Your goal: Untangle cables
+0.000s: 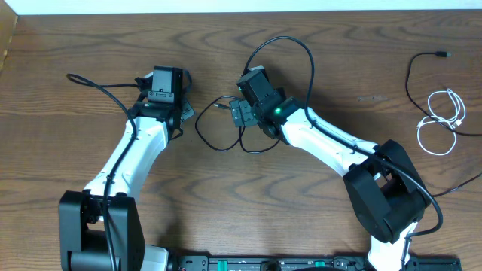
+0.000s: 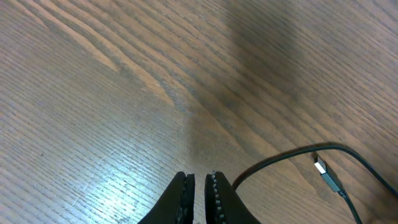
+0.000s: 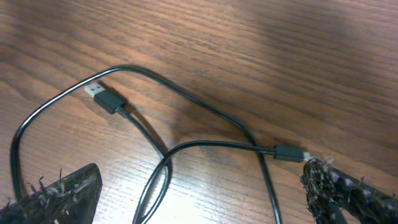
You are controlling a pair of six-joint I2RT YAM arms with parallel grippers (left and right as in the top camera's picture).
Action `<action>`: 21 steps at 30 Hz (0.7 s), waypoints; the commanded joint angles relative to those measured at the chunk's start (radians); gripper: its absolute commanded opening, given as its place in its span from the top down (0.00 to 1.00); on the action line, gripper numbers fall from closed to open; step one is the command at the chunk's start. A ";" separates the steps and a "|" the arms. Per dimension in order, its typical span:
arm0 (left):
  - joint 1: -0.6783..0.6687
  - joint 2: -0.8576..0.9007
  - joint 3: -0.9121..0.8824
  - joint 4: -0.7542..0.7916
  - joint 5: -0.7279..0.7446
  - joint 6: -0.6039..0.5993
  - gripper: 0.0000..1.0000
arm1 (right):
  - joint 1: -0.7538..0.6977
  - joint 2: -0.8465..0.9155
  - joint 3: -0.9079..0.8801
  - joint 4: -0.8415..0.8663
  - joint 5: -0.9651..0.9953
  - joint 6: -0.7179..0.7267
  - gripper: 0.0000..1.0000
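A thin black cable [image 1: 219, 149] lies looped on the wooden table between my two grippers. In the right wrist view its strands [image 3: 186, 99] cross, with a USB plug [image 3: 102, 98] at the upper left and a small plug [image 3: 287, 152] at the right. My right gripper [image 1: 241, 114] is wide open above this loop [image 3: 205, 196], holding nothing. My left gripper [image 1: 183, 114] is shut and empty [image 2: 199, 190], just left of the cable; a plug end [image 2: 327, 173] shows at its right. A second black cable [image 1: 411, 75] and a coiled white cable [image 1: 441, 124] lie apart at the far right.
Thicker black arm cables [image 1: 98, 84] [image 1: 290, 44] arch over the left arm and the right arm. The table's back edge [image 1: 241, 9] runs along the top. The right arm's base [image 1: 388, 196] stands at the front right.
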 commanded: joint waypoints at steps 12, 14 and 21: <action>0.000 0.004 -0.013 0.002 -0.028 0.003 0.87 | 0.006 0.003 -0.007 0.027 -0.169 0.003 0.99; 0.000 0.004 -0.013 0.002 -0.028 0.003 0.87 | 0.006 0.003 -0.007 0.029 -0.169 0.003 0.99; 0.000 0.004 -0.013 0.006 -0.028 0.003 0.87 | 0.007 0.004 -0.007 0.062 -0.116 0.046 0.54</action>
